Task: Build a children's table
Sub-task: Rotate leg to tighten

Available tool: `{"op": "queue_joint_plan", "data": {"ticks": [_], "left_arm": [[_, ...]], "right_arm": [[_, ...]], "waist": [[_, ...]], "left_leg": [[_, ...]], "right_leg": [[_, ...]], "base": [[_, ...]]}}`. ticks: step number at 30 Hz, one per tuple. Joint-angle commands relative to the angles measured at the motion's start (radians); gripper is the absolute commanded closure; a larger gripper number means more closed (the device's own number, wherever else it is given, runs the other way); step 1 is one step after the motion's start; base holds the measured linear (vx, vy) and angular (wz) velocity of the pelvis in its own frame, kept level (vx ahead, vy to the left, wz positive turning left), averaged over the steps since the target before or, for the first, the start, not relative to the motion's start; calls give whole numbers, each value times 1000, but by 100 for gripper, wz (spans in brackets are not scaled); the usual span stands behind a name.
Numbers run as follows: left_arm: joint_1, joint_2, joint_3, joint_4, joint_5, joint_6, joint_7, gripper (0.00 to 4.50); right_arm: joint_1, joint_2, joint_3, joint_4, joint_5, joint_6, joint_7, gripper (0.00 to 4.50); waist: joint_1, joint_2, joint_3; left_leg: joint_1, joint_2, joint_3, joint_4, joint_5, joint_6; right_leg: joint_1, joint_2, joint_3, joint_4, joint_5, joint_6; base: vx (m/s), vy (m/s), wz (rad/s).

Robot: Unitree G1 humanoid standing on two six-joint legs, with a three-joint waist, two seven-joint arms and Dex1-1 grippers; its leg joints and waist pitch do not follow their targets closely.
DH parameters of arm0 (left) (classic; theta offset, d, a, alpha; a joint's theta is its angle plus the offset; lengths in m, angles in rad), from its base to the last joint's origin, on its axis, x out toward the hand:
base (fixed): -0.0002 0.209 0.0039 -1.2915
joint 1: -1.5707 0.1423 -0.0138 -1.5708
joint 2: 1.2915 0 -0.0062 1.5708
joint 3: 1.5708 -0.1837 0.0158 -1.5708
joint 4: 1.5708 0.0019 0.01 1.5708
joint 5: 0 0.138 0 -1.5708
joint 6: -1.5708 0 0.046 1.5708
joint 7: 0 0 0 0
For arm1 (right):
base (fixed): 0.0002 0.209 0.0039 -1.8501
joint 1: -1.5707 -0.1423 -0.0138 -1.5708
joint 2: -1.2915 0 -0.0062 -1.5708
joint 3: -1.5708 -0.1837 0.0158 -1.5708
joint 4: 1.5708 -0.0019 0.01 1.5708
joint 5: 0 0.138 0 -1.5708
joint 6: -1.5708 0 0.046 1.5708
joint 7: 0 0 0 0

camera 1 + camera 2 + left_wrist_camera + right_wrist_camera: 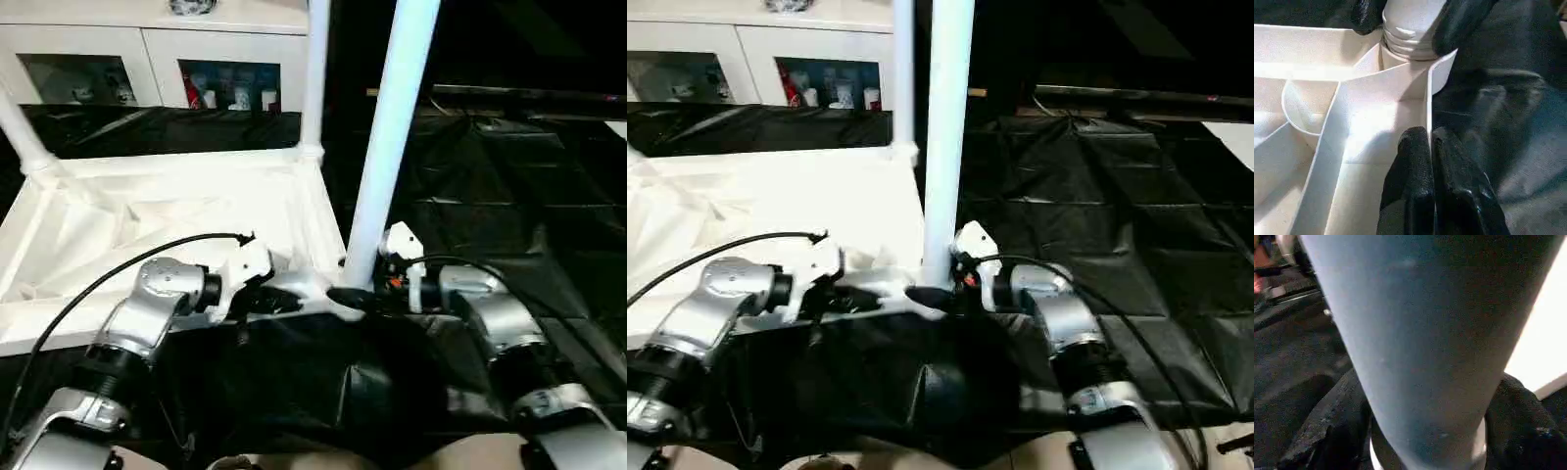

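The white tabletop [147, 211] lies upside down on black cloth, ribs facing up. Tube legs stand in its far-left [20, 132] and far-right [315, 78] corner sockets. A third leg [392, 137] rises from the near-right corner socket, leaning slightly. My right gripper [355, 296] is shut around this leg's base, a black finger [1327, 426] on each side of the tube [1415, 342]. My left gripper [1431, 147] is shut on the thin near rim [1428, 105] of the tabletop, just short of that same corner, where the leg's ringed end [1410, 29] sits in the socket.
A white glass-door cabinet [147, 59] stands behind the tabletop. Crumpled black cloth [1117, 215] covers the floor to the right and in front. A dark bar [529, 95] runs along the back right. A black cable [118, 269] loops over my left forearm.
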Motion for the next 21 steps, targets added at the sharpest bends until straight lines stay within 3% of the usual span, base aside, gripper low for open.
{"op": "queue_joint_plan", "data": {"ticks": [1, 11, 16, 18, 19, 21], "left_arm": [[4, -18, -23, -43, -37, 7, -25, 450], [1, -40, -7, -40, -35, 9, 23, 450], [-54, -104, 22, 31, 19, 22, 203, 450], [-79, -135, 29, 58, 31, 29, 265, 450], [-90, -149, 29, 67, 38, 31, 290, 450], [-107, -169, 23, 82, 54, 34, 328, 450]], "right_arm": [[11, 11, 42, -47, 21, 17, 57, 165], [35, 52, 45, -47, 19, 52, 9, 191], [9, 165, -24, 72, -13, 37, -263, 193], [-9, 210, -46, 120, -18, 34, -364, 194], [-19, 233, -55, 141, -18, 36, -412, 194], [-33, 266, -65, 171, -28, 27, -491, 194]], "waist": [[1, 2, -58], [1, 2, -57], [-14, 0, -52], [-20, 8, -49], [-23, 5, -48], [-23, 7, -51]], "left_leg": [[11, 64, -26, -65, -172, 45], [12, 63, -27, -67, -176, 34], [19, 61, -35, -73, -238, -6], [21, 60, -37, -76, -265, -13], [27, 59, -37, -75, -284, -20], [25, 59, -40, -77, -281, -25]], "right_leg": [[48, -97, 59, -76, -205, -198], [46, -98, 60, -80, -227, -190], [41, -103, 61, -95, -373, -155], [38, -103, 61, -100, -410, -146], [33, -103, 61, -105, -437, -140], [37, -106, 61, -105, -441, -133]], "base": [[0, 0, 0], [0, 0, 0], [0, 0, 0], [0, 0, 0], [0, 0, 0], [0, 0, 0]]}}
